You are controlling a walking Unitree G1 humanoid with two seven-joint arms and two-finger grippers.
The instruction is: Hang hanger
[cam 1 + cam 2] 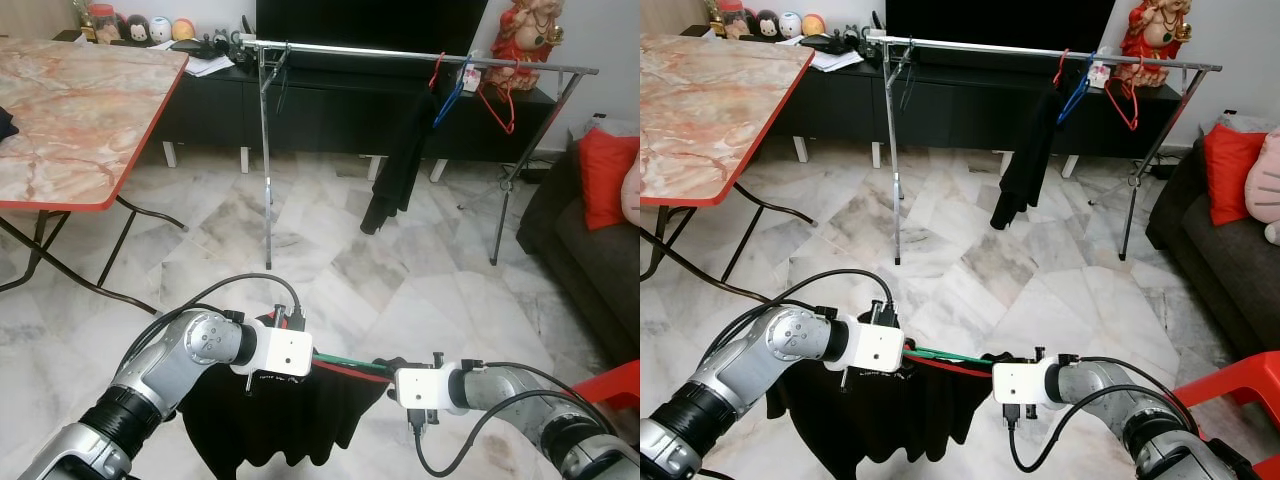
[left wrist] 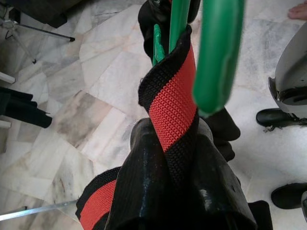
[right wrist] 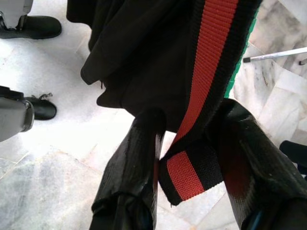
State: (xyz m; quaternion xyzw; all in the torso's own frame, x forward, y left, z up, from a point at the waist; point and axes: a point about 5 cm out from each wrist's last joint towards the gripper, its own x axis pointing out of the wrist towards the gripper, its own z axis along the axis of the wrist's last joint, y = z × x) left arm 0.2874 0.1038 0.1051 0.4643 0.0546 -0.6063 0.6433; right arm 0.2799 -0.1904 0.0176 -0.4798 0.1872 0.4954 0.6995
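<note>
A green hanger (image 1: 345,362) carries a black garment (image 1: 270,420) with a red-and-black band (image 2: 172,110), held low in front of me between both arms. My left gripper (image 2: 175,143) is shut on the band right beside the hanger's green bar (image 2: 216,52). My right gripper (image 3: 192,143) grips the band (image 3: 211,52) from the other side, one finger on each edge. The garment drapes below both wrists. The metal clothes rail (image 1: 400,52) stands across the room, well ahead of me.
On the rail hang a blue hanger (image 1: 448,100), a red hanger (image 1: 497,105) and a dark garment (image 1: 395,170). A marble-topped folding table (image 1: 70,110) is at the left. A dark sofa (image 1: 590,250) with a red cushion (image 1: 605,175) and a red chair (image 1: 615,385) are at the right.
</note>
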